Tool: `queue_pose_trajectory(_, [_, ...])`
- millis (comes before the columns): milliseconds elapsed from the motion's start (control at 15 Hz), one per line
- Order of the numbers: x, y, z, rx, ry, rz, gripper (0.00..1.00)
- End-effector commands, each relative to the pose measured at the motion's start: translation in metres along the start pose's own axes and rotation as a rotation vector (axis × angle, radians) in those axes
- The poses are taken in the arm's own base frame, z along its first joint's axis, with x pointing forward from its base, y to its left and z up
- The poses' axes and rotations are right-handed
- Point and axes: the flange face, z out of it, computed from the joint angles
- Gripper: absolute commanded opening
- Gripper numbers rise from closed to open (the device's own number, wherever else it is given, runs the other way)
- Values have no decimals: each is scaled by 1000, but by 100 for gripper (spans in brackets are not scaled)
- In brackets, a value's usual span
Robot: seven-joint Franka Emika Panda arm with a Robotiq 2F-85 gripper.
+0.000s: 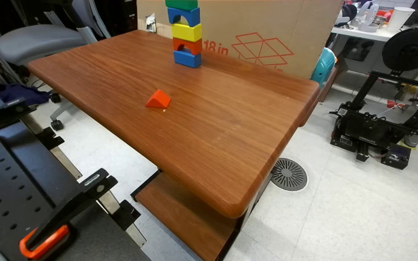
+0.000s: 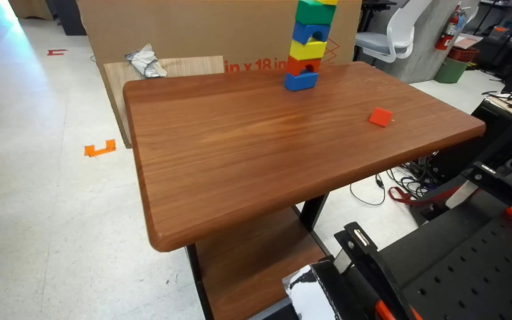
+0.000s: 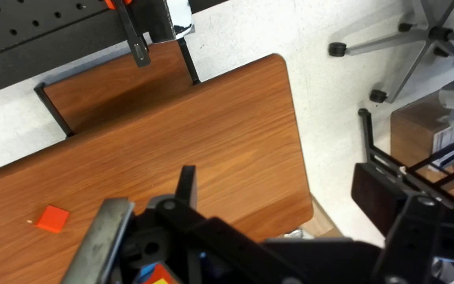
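Note:
My gripper [image 3: 280,185] shows only in the wrist view. Its dark fingers are wide apart, with nothing between them, above the brown wooden table [image 3: 231,130]. A red-orange triangular block [image 3: 53,218] lies alone on the table to the left of the fingers. It also shows in both exterior views [image 1: 159,99] [image 2: 380,117]. A tower of several coloured blocks [image 1: 187,32] [image 2: 307,50] stands upright near the table's back edge: blue at the bottom, then a red arch, yellow, a blue arch and green. Its top is cut off. In the wrist view the gripper hides most of the tower [image 3: 160,274].
A large cardboard sheet [image 1: 267,21] [image 2: 185,26] stands behind the table, with crumpled silver material [image 2: 146,62] beside it. A black perforated platform with clamps [image 1: 16,181] [image 2: 482,275] stands at the table's front side. A black printer-like machine [image 1: 372,127] is on the floor.

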Motion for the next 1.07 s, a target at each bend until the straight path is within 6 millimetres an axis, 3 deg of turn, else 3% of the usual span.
queue_pose_trajectory(0, [41,36,23,2,30,200,100])
queue_pose_trajectory(267, [80,86,56,-35,72,418,100])
queue_pose_trajectory(533, [103,128,87,-71,95,610,100])
queue_pose_trajectory(1000, [137,179,132,-128,76,835,100])
